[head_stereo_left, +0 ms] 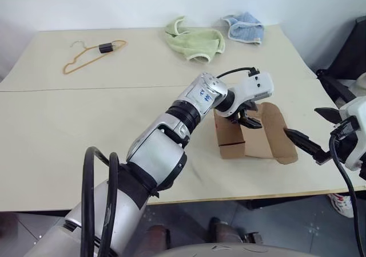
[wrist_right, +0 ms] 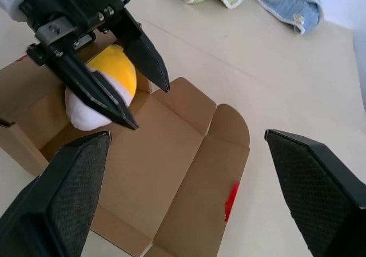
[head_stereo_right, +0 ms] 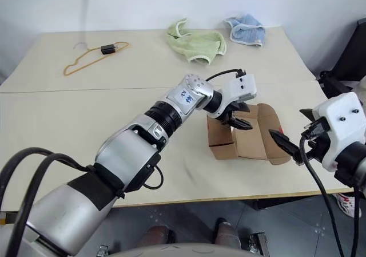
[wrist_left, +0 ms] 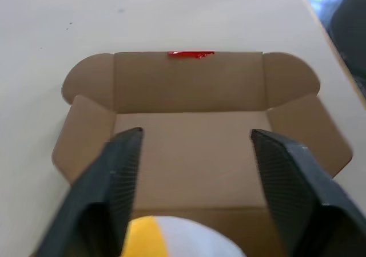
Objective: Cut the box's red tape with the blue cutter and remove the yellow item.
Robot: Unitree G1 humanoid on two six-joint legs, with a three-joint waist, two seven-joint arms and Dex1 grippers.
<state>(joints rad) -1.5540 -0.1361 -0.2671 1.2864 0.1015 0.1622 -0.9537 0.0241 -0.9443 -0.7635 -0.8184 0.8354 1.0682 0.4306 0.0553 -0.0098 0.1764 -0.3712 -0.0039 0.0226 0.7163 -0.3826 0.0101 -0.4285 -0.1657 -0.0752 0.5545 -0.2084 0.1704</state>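
The brown box lies open near the table's right front, its lid flap folded out flat. A sliver of red tape shows on the flap's edge, also seen as red tape. The yellow item, yellow with a white part, sits inside the box at one end. My left gripper hangs over that end, open, its fingers either side of the item. My right gripper is open just right of the box, holding nothing. The blue cutter is out of view.
An orange wire hanger lies at the far left of the table. A pale green cloth and a blue cloth lie at the back. The table's right edge runs close to the box, with dark equipment beyond it.
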